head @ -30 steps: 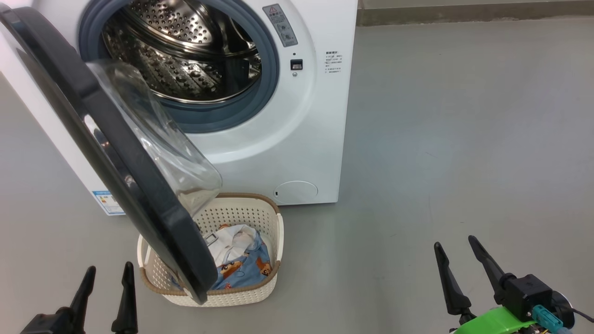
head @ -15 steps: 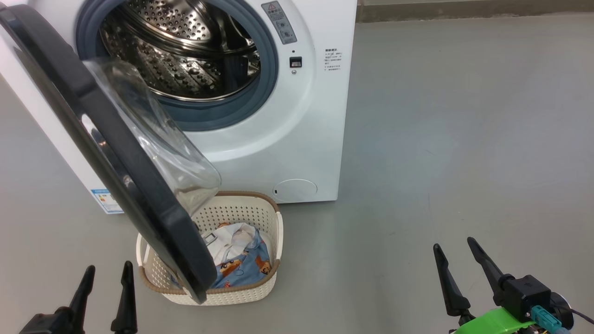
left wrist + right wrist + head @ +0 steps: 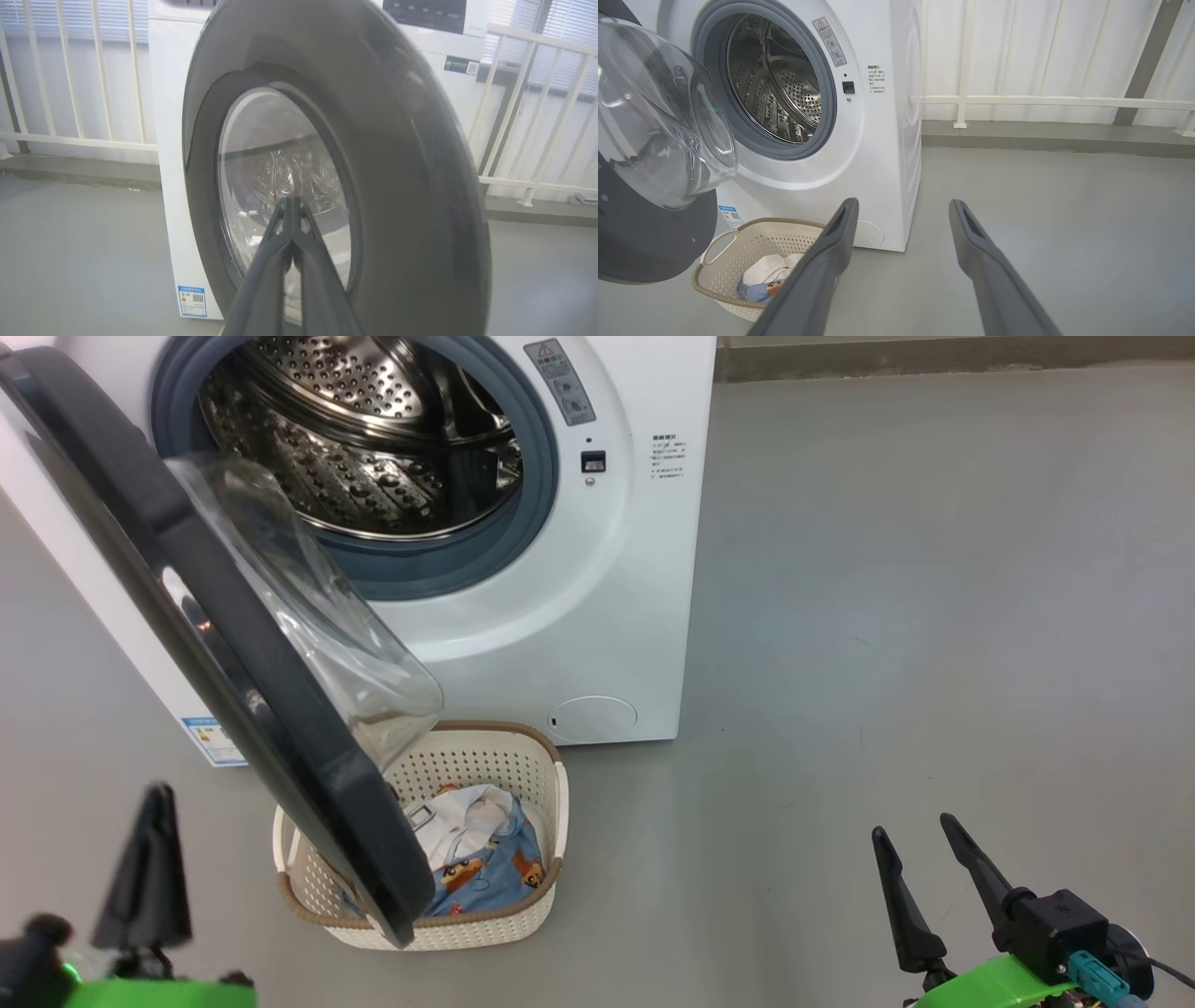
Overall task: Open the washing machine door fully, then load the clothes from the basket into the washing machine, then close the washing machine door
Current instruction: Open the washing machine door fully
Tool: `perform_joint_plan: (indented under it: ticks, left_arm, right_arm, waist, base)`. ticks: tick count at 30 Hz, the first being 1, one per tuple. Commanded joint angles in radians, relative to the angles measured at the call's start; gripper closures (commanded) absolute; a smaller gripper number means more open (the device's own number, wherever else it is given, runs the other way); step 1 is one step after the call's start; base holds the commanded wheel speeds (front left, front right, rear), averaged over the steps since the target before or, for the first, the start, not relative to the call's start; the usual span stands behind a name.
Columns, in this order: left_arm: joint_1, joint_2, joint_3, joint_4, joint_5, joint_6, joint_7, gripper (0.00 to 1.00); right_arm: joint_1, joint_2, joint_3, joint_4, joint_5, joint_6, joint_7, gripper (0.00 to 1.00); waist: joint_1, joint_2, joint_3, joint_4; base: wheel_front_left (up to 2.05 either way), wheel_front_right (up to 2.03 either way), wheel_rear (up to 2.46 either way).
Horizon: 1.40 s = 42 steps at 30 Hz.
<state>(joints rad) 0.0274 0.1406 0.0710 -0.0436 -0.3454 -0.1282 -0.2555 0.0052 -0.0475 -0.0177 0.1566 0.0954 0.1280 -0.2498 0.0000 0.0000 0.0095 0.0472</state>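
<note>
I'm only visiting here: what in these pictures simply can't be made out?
- Head view: the washing machine door hides the left part of the basket, so how many clothes lie there is unknown.
- Head view: the left gripper is motion-blurred; its wrist view shows it shut.
- Head view: the small print on the washing machine is too small to read.
- Head view: the machine's top is cut by the upper edge.

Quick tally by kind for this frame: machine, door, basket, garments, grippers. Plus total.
washing machine: 1
door: 1, partly open
basket: 1
garments showing in the basket: 2, white garment and blue bear-print garment; any underneath are hidden
grippers: 2, left gripper shut, right gripper open
Total: 7
</note>
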Motion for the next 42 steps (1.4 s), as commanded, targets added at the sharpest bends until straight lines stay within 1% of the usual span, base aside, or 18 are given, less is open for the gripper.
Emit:
perform_joint_plan:
  ticks: [1, 5, 8, 10, 12, 15, 20, 25, 34, 42]
  left_arm:
    - [-0.061, 0.015, 0.042, -0.052, 0.005, -0.003, -0.006, 1.0]
    - [-0.099, 0.019, 0.045, -0.187, 0.006, -0.003, -0.006, 1.0]
    - [-0.126, 0.026, 0.022, -0.282, 0.007, -0.003, -0.006, 1.0]
    - [-0.139, 0.032, -0.012, -0.341, 0.003, -0.003, -0.006, 1.0]
    - [-0.144, 0.044, -0.07, -0.383, 0.0, -0.003, -0.006, 1.0]
    - [-0.14, 0.056, -0.16, -0.406, 0.001, -0.003, -0.006, 1.0]
    - [-0.129, 0.062, -0.286, -0.369, 0.002, -0.003, -0.006, 1.0]
    - [-0.117, 0.07, -0.38, -0.326, 0.009, -0.003, -0.006, 1.0]
    - [-0.094, 0.078, -0.453, -0.223, -0.009, -0.003, -0.006, 1.0]
    - [-0.092, 0.079, -0.466, -0.079, -0.028, -0.003, -0.006, 1.0]
  right_arm:
    - [-0.007, -0.003, 0.022, -0.021, -0.002, 0.003, -0.012, 0.0]
    - [-0.008, -0.003, 0.025, -0.017, -0.001, 0.003, -0.012, 0.0]
    - [-0.009, -0.003, 0.027, -0.015, 0.001, 0.003, -0.012, 0.0]
    - [-0.01, -0.003, 0.028, -0.015, 0.002, 0.003, -0.012, 0.0]
    - [-0.011, -0.003, 0.029, -0.015, 0.003, 0.003, -0.012, 0.0]
    - [-0.013, -0.003, 0.03, -0.015, 0.005, 0.003, -0.012, 0.0]
    - [-0.016, -0.003, 0.047, -0.008, 0.02, 0.003, -0.012, 0.0]
    - [-0.019, -0.003, 0.05, -0.003, 0.024, 0.003, -0.012, 0.0]
    - [-0.022, -0.003, 0.046, 0.002, 0.023, 0.003, -0.012, 0.0]
    - [-0.031, -0.003, 0.052, 0.005, 0.024, 0.003, -0.012, 0.0]
  waist:
    - [0.0, 0.0, 0.001, -0.001]
    - [0.0, 0.0, 0.002, -0.005]
    - [0.0, 0.0, 0.003, -0.008]
    - [0.0, 0.0, 0.005, -0.009]
    - [0.0, 0.0, 0.007, -0.01]
    - [0.0, 0.0, 0.011, -0.011]
    - [0.0, 0.0, 0.019, -0.015]
    - [0.0, 0.0, 0.03, -0.017]
    - [0.0, 0.0, 0.044, -0.014]
    - [0.0, 0.0, 0.06, -0.017]
  base:
    - [0.0, 0.0, 0.0]
    - [0.0, 0.0, 0.0]
    - [0.0, 0.0, 0.0]
    - [0.0, 0.0, 0.0]
    - [0.0, 0.0, 0.0]
    - [0.0, 0.0, 0.0]
    - [0.0, 0.0, 0.0]
    - [0.0, 0.0, 0.0]
    - [0.0, 0.0, 0.0]
    - [0.0, 0.0, 0.0]
